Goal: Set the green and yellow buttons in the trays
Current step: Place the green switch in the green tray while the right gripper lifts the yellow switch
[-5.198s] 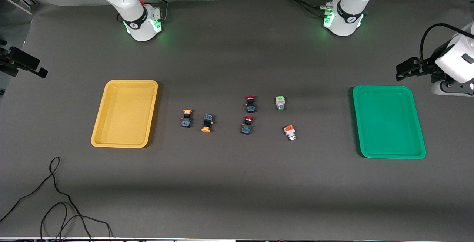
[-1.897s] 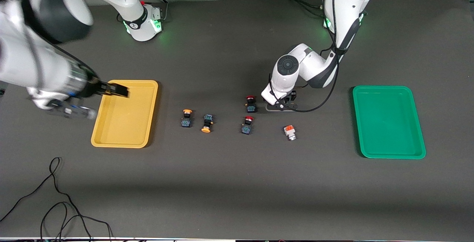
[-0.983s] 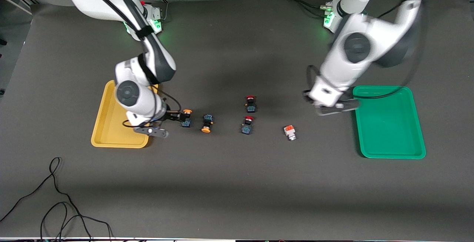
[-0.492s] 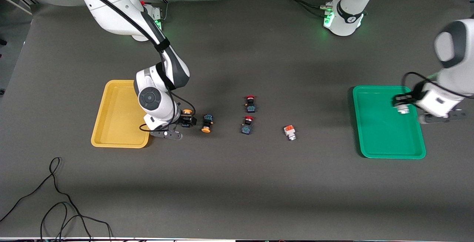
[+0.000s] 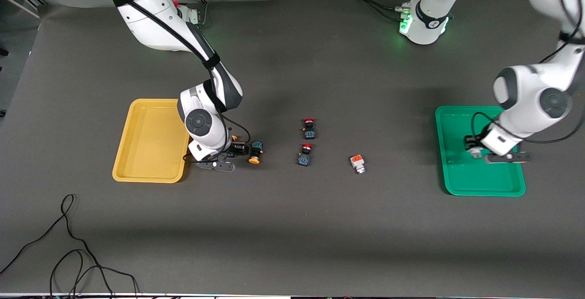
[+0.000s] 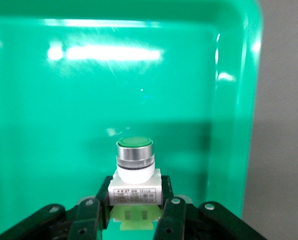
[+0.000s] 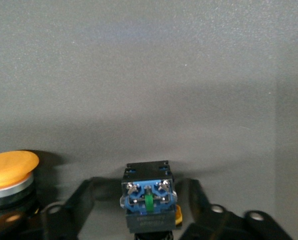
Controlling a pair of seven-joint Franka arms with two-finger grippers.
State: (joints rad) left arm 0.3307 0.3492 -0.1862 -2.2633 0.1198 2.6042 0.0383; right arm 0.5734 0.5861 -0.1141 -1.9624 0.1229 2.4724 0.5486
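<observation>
Green-capped button [image 6: 134, 167] pinched in left claw [image 6: 134, 210]; right claw [image 7: 139, 200] straddles yellow button [image 7: 149, 200]

**Three cameras: one high overview, two close wrist views**

The front view looks down from high across the table [image 5: 292, 226] toward both robot bases, taking in the yellow tray [image 5: 151, 141], the green tray [image 5: 475, 175] and the buttons between them. The left wrist view sits close above the green tray [image 6: 64, 100], looking along its own gripper [image 6: 131, 212] at a green-capped button [image 6: 134, 162]. The right wrist view hangs just over the dark tabletop [image 7: 149, 65], close to a blue-ended button [image 7: 149, 200]. Each wrist view shares a small patch with the front view.
</observation>
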